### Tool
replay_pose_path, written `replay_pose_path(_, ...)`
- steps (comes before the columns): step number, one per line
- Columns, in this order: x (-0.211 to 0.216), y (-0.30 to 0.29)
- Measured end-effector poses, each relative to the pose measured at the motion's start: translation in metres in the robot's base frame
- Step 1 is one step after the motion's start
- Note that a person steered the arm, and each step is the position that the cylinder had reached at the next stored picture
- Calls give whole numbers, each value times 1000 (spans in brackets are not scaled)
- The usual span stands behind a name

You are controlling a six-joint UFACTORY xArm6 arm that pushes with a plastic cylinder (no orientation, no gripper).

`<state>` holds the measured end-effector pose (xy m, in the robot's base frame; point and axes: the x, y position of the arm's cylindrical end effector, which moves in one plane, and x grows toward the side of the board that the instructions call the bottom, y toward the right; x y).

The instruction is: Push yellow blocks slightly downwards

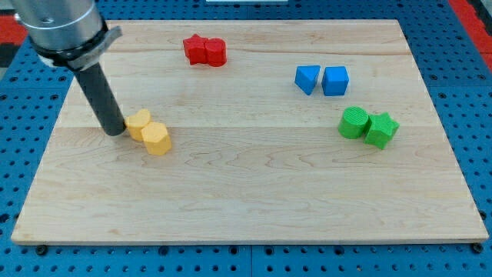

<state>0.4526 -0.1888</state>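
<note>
The wooden tabletop [254,200] fills most of the frame, and its whole lower half is bare wood — broad open room below and to the right of the yellow blocks. They sit left of centre, well in from the left edge and well above the bottom edge.

There are two of them, touching. The upper yellow block [139,123] has an irregular, lobed outline; I cannot name its shape with confidence. The lower yellow block [157,138] looks like a short hexagonal prism. Together they form a short row whose long axis runs diagonally, from upper left down to lower right.

My tip [115,132] rests on the tabletop just to the left of the upper yellow block, touching it or very nearly so; the dark rod rises from there toward the upper left corner of the frame. The arm carries no jaws — only this rod.

The other blocks lie well apart from the yellow ones: a red pair [204,51] near the top edge, a blue pair [322,79] in the upper right, and a green pair [369,126] at the right, below the blue ones.
</note>
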Motion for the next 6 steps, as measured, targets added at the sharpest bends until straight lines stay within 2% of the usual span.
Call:
replay_pose_path(1,-15,-19)
replay_pose_path(2,-35,-2)
replay_pose_path(4,0,39)
replay_pose_path(6,-33,39)
